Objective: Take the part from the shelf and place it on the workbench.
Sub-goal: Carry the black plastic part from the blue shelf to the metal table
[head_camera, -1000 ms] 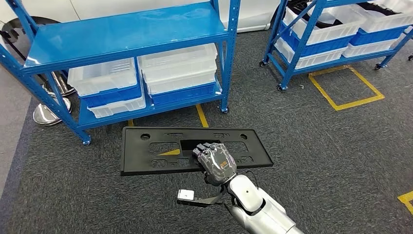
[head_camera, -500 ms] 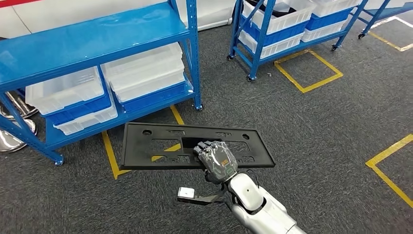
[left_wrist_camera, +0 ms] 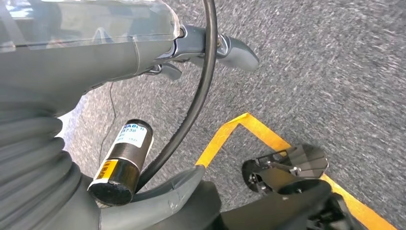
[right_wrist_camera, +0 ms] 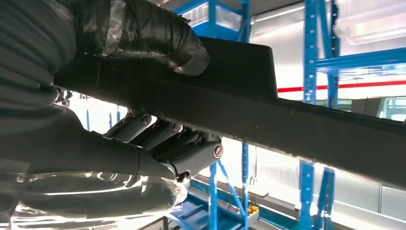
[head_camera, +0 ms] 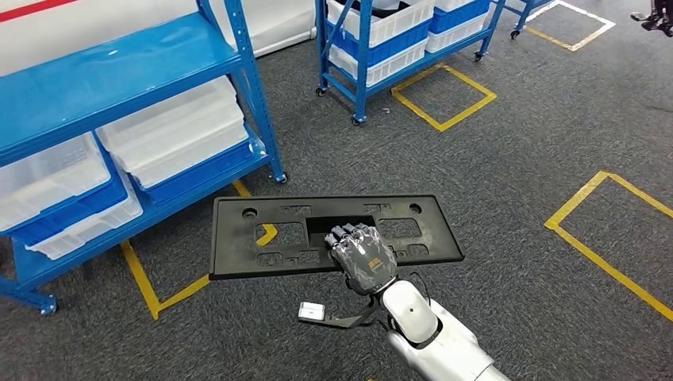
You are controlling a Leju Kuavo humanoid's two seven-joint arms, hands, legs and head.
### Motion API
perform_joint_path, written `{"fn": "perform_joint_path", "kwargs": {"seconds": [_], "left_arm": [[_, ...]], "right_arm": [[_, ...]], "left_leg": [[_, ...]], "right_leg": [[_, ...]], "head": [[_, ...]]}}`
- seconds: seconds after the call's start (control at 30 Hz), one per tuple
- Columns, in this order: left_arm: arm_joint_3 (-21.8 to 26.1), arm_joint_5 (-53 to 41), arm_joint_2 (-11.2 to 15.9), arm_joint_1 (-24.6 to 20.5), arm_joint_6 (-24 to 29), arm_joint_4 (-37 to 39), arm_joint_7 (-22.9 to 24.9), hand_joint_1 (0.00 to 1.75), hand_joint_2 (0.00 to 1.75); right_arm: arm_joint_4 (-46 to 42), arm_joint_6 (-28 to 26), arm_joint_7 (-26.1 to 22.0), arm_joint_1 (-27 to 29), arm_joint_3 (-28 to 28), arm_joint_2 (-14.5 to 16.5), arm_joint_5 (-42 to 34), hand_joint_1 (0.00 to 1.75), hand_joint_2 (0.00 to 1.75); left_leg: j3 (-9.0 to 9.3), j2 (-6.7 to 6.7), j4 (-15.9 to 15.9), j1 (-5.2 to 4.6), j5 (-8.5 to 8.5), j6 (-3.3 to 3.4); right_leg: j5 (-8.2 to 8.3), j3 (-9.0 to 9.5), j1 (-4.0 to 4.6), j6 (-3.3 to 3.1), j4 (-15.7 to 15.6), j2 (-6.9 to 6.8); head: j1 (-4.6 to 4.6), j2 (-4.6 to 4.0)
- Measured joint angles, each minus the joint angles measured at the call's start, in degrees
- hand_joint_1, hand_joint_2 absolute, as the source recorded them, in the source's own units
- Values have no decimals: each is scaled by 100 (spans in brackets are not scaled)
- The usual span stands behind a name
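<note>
At the left of the head view stood a blue shelf [head_camera: 119, 75], its upper board bare, and white and blue bins [head_camera: 171, 131] sat on the level below. Yellow floor tape [head_camera: 143, 278] ran on the grey carpet [head_camera: 516, 175] under its corner. In the middle of the frame, slightly below centre, the black part [head_camera: 262, 238] was held flat above the carpet, away from the shelf. It was a long flat panel with several cut-out openings. The right hand [head_camera: 363, 258] gripped it at the near long edge, right of the panel's middle. In the right wrist view the thumb [right_wrist_camera: 158, 33] pressed on one face of the panel [right_wrist_camera: 287, 120] and the dark fingers [right_wrist_camera: 182, 143] were curled against the other face, so the hand was closed firmly on it. The silver right arm [head_camera: 432, 341] came in from the lower edge of the frame.

In the upper middle, a second blue rack [head_camera: 381, 40] on wheels carried more white bins. Further right, more yellow squares were marked on the carpet.

The left hand [left_wrist_camera: 210, 48] hung above the carpet in the left wrist view. I could not tell how far it was open; nothing was seen in it.
</note>
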Motion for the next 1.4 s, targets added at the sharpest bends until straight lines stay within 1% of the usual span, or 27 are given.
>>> {"fn": "perform_joint_path", "kwargs": {"seconds": [0.07, 0.13, 0.17, 0.2, 0.23, 0.3, 0.33, 0.37, 0.43, 0.5, 0.53, 0.57, 0.63, 0.7, 0.73, 0.77, 0.87, 0.93, 1.0, 1.03, 1.1, 1.17, 1.23, 1.27, 1.3, 1.37, 1.4], "left_arm": [[-1, -32, 1, -12, -1, 0, 13, 0, 175], [-2, -67, 2, -12, -10, 0, 38, 0, 175], [-2, -80, 2, -11, -18, 0, 51, 0, 175], [-2, -90, 2, -12, -27, 0, 61, 0, 175], [-2, -102, 2, -14, -36, 0, 68, 0, 175], [-3, -123, 2, -26, -45, 0, 79, 0, 175], [-4, -131, 9, -31, -48, 0, 82, 0, 175], [-5, -133, 13, -38, -51, 0, 84, 0, 175], [-7, -135, 17, -67, -62, 0, 84, 0, 175], [-8, -137, -5, -101, -77, 0, 84, 0, 175], [-9, -136, -22, -110, -82, -1, 84, 0, 175], [-9, -136, -39, -118, -84, -2, 82, 0, 175], [-8, -136, -66, -126, -89, -4, 79, 0, 175], [-7, -135, -76, -123, -93, -3, 81, 0, 175], [-7, -135, -79, -122, -94, -3, 83, 0, 175], [-8, -135, -83, -125, -95, -3, 84, 0, 175], [-8, -135, -95, -141, -97, -4, 85, 0, 175], [-7, -134, -95, -158, -97, -4, 91, 0, 175], [-7, -134, -100, -174, -99, -4, 101, 0, 175], [-6, -135, -103, -179, -101, -4, 103, 0, 175], [-6, -146, -108, -178, -102, -4, 107, 0, 175], [-7, -175, -107, -157, -102, -4, 116, 0, 175], [-7, -219, -105, -138, -100, -4, 120, 0, 175], [-8, -236, -102, -133, -98, -4, 117, 0, 175], [-8, -251, -96, -134, -97, -4, 114, 0, 175], [-9, -272, -69, -140, -98, -4, 106, 0, 175], [-11, -283, -56, -150, -100, -4, 104, 0, 175]], "right_arm": [[-14, 42, 20, -37, -8, -27, 142, 175, 175], [-20, 119, 44, -119, -9, -44, 353, 175, 175], [-20, 163, 50, -168, -9, -57, 461, 175, 175], [-20, 209, 54, -218, -9, -80, 562, 175, 175], [-23, 255, 55, -271, -9, -114, 659, 175, 175], [-45, 329, 55, -374, -9, -187, 803, 175, 175], [-64, 357, 55, -427, -9, -216, 852, 175, 175], [-81, 383, 55, -487, -8, -239, 888, 175, 175], [-112, 431, 55, -599, -7, -281, 952, 175, 175], [-148, 487, 62, -664, -7, -347, 1007, 175, 175], [-170, 520, 78, -686, -6, -387, 1024, 175, 175], [-188, 552, 96, -723, -5, -428, 1036, 175, 175], [-207, 599, 139, -811, -3, -482, 1041, 175, 175], [-208, 623, 164, -859, 1, -510, 1042, 175, 175], [-208, 633, 170, -862, 3, -524, 1042, 175, 175], [-208, 640, 175, -863, 6, -540, 1042, 175, 175], [-218, 655, 218, -894, 11, -575, 1041, 175, 175], [-240, 670, 258, -911, 14, -582, 1023, 175, 175], [-257, 683, 284, -904, 16, -597, 983, 175, 175], [-267, 684, 292, -896, 16, -606, 964, 175, 175], [-294, 677, 307, -884, 18, -615, 946, 175, 175], [-316, 664, 342, -856, 19, -615, 953, 175, 175], [-334, 634, 450, -790, 21, -622, 994, 175, 175], [-346, 612, 543, -759, 31, -634, 1019, 175, 175], [-363, 589, 648, -738, 46, -648, 1036, 175, 175], [-401, 545, 819, -726, 87, -672, 1046, 175, 175], [-415, 529, 865, -726, 101, -677, 1047, 175, 175]], "left_leg": [[-82, -193, 243, 29, -209, -32], [-402, -509, 940, 27, -597, -17], [-599, -592, 1331, 15, -752, -2], [-745, -631, 1598, -1, -805, 20], [-804, -651, 1667, -16, -742, 51], [-624, -732, 1167, -51, -337, 148], [-472, -864, 796, -61, -150, 214], [-341, -992, 470, -69, -24, 266], [-222, -1139, 172, -89, 23, 319], [-176, -1029, 71, -87, 60, 328], [-144, -964, 7, -71, 94, 346], [-113, -889, -58, -53, 129, 367], [-81, -727, -117, -49, 157, 392], [-80, -555, -104, -55, 138, 387], [-78, -473, -95, -53, 122, 376], [-74, -396, -81, -48, 102, 359], [-64, -198, 15, -46, -3, 253], [-49, -105, 51, -71, -60, 172], [-7, -21, 35, -70, -92, 114], [3, -68, 59, -55, -138, 89], [-121, -330, 379, -29, -380, 62], [-482, -579, 1126, -27, -741, 70], [-812, -640, 1685, -39, -853, 100], [-845, -655, 1663, -46, -736, 130], [-770, -695, 1412, -60, -516, 174], [-491, -965, 669, -77, -75, 287], [-371, -1098, 388, -86, 40, 335]], "right_leg": [[26, 6, -15, -96, -26, 133], [45, 0, 0, -169, -38, 279], [50, -6, 22, -189, -37, 360], [53, -7, 47, -200, -34, 448], [56, -5, 73, -208, -30, 539], [58, 7, 116, -212, -17, 713], [59, 7, 126, -209, -11, 787], [64, -4, 130, -200, -1, 858], [94, -55, 93, -144, -1, 985], [133, -89, 66, -63, -30, 1093], [108, -106, 81, -36, -4, 1030], [26, -163, 100, -11, 110, 892], [-302, -446, 112, 31, 697, 503], [-555, -774, 64, 85, 1358, 326], [-537, -821, 32, 112, 1452, 291], [-415, -747, 2, 137, 1313, 255], [27, -193, -17, 156, 259, -17], [49, -76, 25, 82, 21, -92], [49, -80, 36, -8, 28, 38], [50, -74, 28, -47, 18, 99], [60, -58, 8, -123, -7, 219], [58, -55, 28, -172, -9, 350], [53, -48, 68, -193, -2, 516], [50, -42, 87, -197, 5, 605], [47, -32, 102, -200, 12, 695], [44, -23, 110, -194, 22, 859], [51, -32, 96, -177, 22, 938]], "head": [[-2, 0], [-3, 0], [-4, 0], [-4, 0], [-4, 0], [-4, 0], [0, 0], [1, 0], [-2, 0], [-10, 0], [-4, 0], [9, 0], [37, 0], [45, 0], [45, 0], [45, 0], [45, 0], [41, 0], [37, 0], [38, 0], [36, 0], [35, 0], [36, 0], [35, 0], [35, 0], [38, 0], [38, 0]]}}
